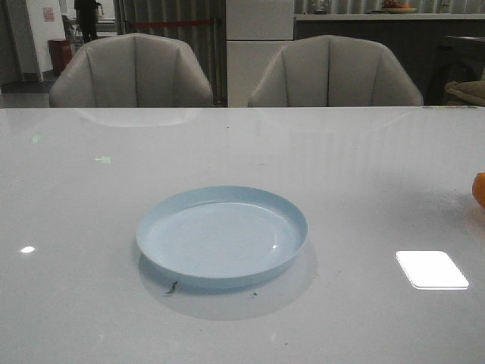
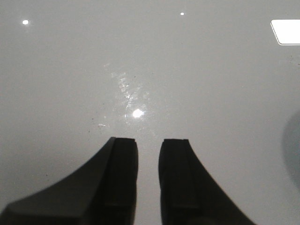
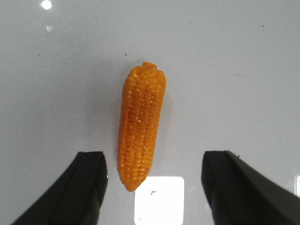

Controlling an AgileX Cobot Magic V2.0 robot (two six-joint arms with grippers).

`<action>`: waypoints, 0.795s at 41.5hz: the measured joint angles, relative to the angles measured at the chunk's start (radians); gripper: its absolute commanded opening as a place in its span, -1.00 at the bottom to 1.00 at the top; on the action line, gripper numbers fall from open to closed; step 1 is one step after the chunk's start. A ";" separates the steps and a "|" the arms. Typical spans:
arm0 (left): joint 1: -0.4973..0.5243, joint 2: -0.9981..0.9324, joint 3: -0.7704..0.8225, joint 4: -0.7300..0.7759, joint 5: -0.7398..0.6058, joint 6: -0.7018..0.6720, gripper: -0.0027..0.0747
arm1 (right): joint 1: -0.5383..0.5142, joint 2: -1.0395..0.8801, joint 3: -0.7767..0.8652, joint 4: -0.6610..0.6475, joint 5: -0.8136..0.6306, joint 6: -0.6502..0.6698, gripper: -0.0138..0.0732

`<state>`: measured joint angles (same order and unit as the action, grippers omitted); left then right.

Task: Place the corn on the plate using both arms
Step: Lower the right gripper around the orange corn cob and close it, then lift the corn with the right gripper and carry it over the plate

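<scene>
Orange and glossy, the corn [image 3: 140,129] lies flat on the pale grey desk [image 3: 234,70], its tapered tip pointing back toward the right claw [image 3: 153,171], whose two dark fingers stand wide apart on either side of the cob's narrow end without touching it. A bright rectangular light reflection [image 3: 159,199] sits on the desk just beside the corn's tip. In the front view only a sliver of the corn [image 1: 479,189] shows at the far right edge of the desk [image 1: 364,167], well apart from the pale blue plate [image 1: 221,237], which rests near the middle, round and shallow with a low rim. A small dark speck [image 1: 171,287] lies on the surface just at the plate's near edge. The left claw [image 2: 148,145] hangs over bare desk [image 2: 70,70], its fingers drawn close with only a narrow gap between them and nothing held. Two grey upholstered chairs [image 1: 132,72] stand beyond the desk's far edge.
</scene>
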<state>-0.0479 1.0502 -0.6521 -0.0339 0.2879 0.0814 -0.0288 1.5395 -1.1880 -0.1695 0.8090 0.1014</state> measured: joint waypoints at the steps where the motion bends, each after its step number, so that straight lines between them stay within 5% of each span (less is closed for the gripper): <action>1: 0.000 0.000 0.000 0.000 0.000 0.000 -0.37 | 0.000 0.017 -0.001 0.000 0.000 0.000 0.69; 26: 0.000 0.000 0.000 -0.004 0.057 0.000 -0.37 | 0.000 0.336 -0.011 -0.006 -0.111 0.007 0.68; 33: 0.000 0.000 0.000 -0.004 0.060 0.000 -0.37 | 0.000 0.358 -0.011 -0.008 -0.141 0.007 0.34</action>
<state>-0.0479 1.0502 -0.6521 -0.0376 0.3483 0.0814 -0.0288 1.8972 -1.1992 -0.1776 0.6684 0.1089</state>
